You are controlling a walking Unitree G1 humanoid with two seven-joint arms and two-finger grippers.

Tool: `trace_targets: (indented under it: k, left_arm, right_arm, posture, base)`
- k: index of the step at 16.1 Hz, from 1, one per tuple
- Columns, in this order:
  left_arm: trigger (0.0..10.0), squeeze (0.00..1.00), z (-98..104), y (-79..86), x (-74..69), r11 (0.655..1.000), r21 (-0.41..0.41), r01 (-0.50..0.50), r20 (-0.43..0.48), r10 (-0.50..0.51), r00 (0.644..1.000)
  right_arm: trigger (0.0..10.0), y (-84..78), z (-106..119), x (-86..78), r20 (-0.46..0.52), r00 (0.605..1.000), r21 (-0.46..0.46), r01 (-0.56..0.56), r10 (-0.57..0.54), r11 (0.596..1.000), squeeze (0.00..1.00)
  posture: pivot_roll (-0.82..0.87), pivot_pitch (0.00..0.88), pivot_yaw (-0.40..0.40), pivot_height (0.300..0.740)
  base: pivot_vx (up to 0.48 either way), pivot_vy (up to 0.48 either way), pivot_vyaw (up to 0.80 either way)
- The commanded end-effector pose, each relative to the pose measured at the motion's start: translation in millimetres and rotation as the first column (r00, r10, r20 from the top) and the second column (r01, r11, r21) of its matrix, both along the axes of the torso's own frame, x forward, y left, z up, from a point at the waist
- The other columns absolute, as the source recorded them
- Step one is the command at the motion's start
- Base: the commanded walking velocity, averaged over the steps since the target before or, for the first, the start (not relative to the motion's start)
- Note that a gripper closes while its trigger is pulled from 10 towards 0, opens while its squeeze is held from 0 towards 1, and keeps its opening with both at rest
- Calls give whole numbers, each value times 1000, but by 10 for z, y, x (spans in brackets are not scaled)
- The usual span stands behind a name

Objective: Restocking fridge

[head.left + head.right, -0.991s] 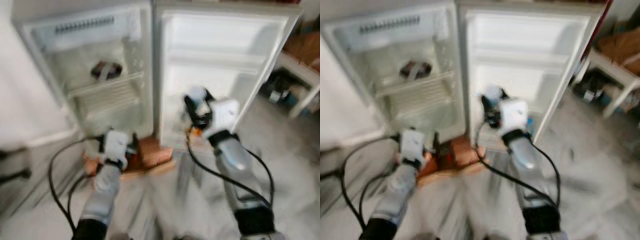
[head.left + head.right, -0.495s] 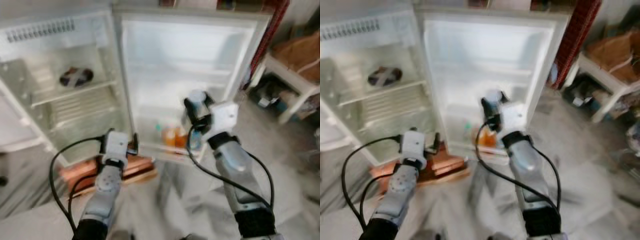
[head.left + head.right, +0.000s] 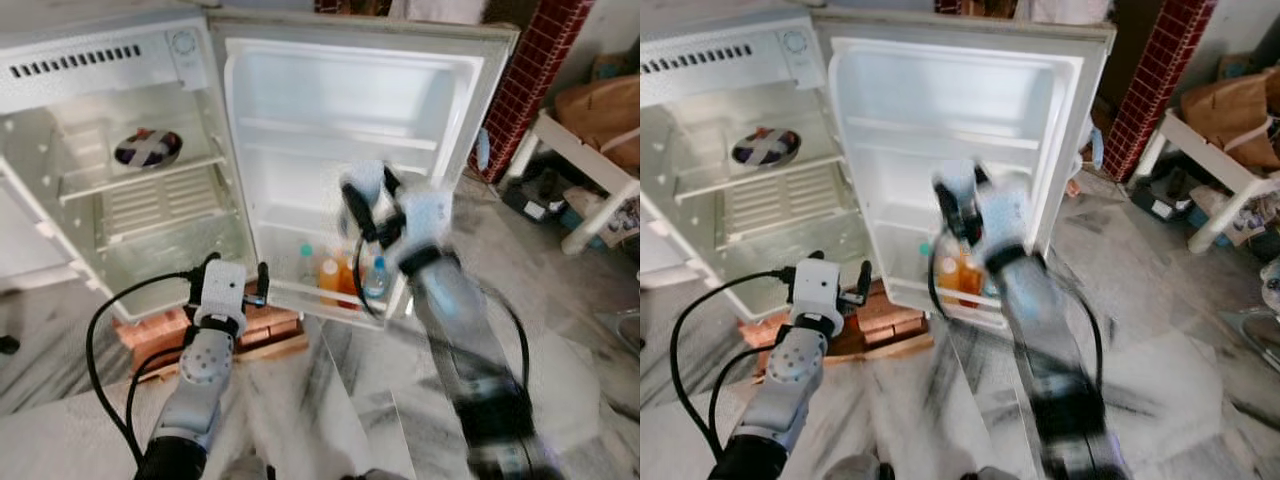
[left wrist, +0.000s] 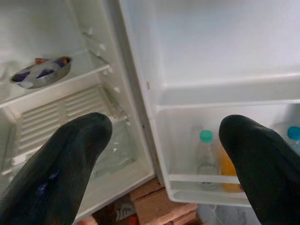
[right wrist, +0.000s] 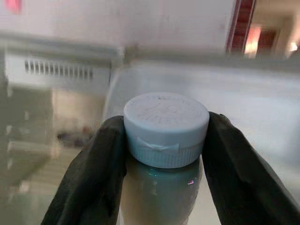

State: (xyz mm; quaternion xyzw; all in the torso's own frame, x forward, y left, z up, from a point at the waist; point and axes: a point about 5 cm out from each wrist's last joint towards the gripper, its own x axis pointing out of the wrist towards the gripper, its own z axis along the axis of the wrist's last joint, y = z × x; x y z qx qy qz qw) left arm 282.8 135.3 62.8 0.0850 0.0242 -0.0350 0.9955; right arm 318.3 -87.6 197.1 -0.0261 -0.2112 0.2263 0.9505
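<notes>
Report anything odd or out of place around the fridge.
The fridge stands raised on red bricks and a wooden board rather than on the floor. Inside, a lone foil-covered dish sits on the shelf. Nothing looks spilled or damaged.

4 bottles stand in the fridge door's lowest rack, 1 capped bottle sits in the right hand, and 1 bowl rests on a shelf.
</notes>
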Motion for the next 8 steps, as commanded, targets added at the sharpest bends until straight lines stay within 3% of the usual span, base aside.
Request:
trace_targets:
  k: [1, 5, 7, 8]
  left_arm:
    - [10000, 0, -2, 1, 12, 1000, 0, 0, -3, 0, 1000]
    - [10000, 0, -12, -10, 1, 1000, 1, 1, -6, -1, 1000]
    - [10000, 0, 4, 7, -7, 1000, -3, -10, 11, 10, 1000]
    - [10000, 0, 61, 25, -8, 1000, -17, -22, 43, 23, 999]
  right_arm:
    - [10000, -46, 203, 111, 72, 996, 32, 40, -43, 999, 0]
    - [10000, -148, 720, 450, 221, 962, 12, 161, -159, 987, 0]
    - [10000, -224, 791, 556, 239, 947, -17, 226, -216, 974, 0]
    - [10000, -337, 769, 654, 230, 930, -52, 306, -287, 951, 0]
  posture:
    - [96, 54, -6, 740]
    - [110, 57, -12, 740]
    - [118, 57, -19, 740]
    - [125, 59, -22, 740]
  base:
    - [0, 0, 0]
    - [0, 0, 0]
    - [0, 0, 0]
    - [0, 0, 0]
